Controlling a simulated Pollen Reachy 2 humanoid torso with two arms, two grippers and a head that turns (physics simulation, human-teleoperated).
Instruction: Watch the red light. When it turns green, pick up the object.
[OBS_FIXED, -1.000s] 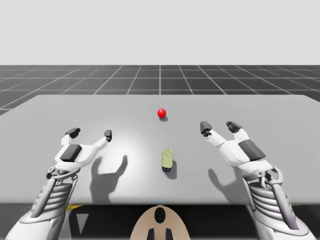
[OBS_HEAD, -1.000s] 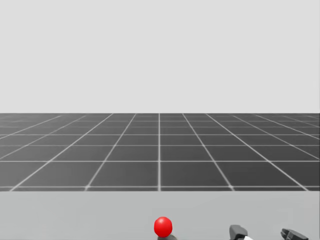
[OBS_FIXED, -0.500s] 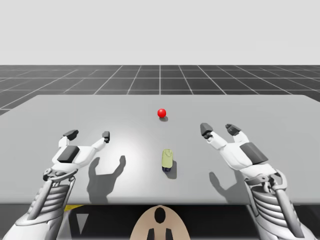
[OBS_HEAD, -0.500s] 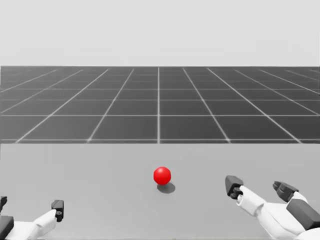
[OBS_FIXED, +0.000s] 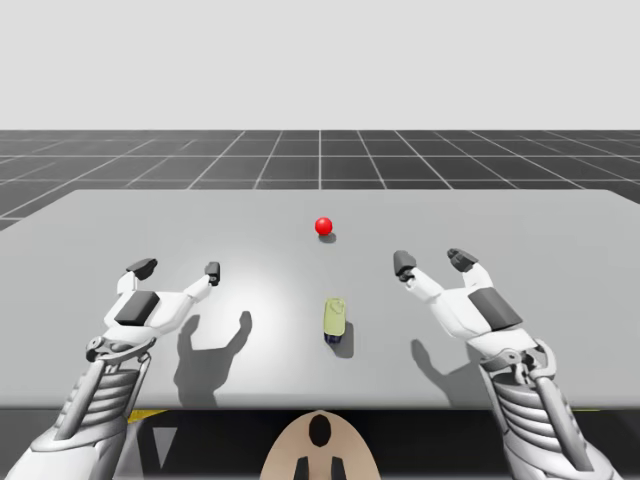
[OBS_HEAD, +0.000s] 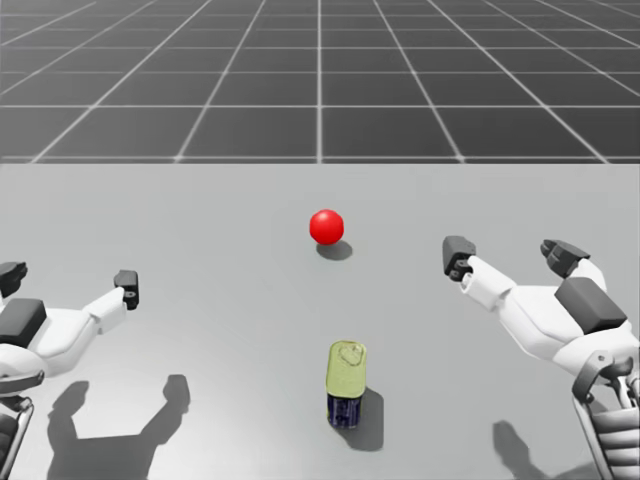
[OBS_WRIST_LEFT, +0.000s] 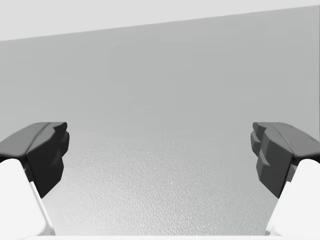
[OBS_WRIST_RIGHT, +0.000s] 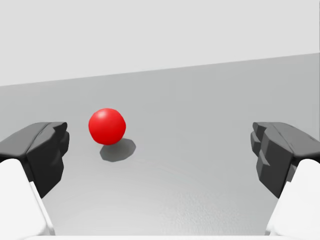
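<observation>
A small rounded tin (OBS_HEAD: 346, 382), yellow-green on its lid and dark blue on its sides, is seen lying on the table (OBS_FIXED: 560, 230) between the left pincer (OBS_FIXED: 178, 268) and the right pincer (OBS_FIXED: 432, 261), apart from both and somewhat nearer the right one. Both pincers are held wide apart with nothing between the fingers. The tin is judged light, rigid and smooth-walled, so slipping is to be guarded against; its two long sides are best taken, clear of the pull tab. The red light (OBS_FIXED: 323, 226) is seen ahead of the right pincer, not yet green. The table is flat, grey and matt, and a dark gridded floor is seen beyond it.
</observation>
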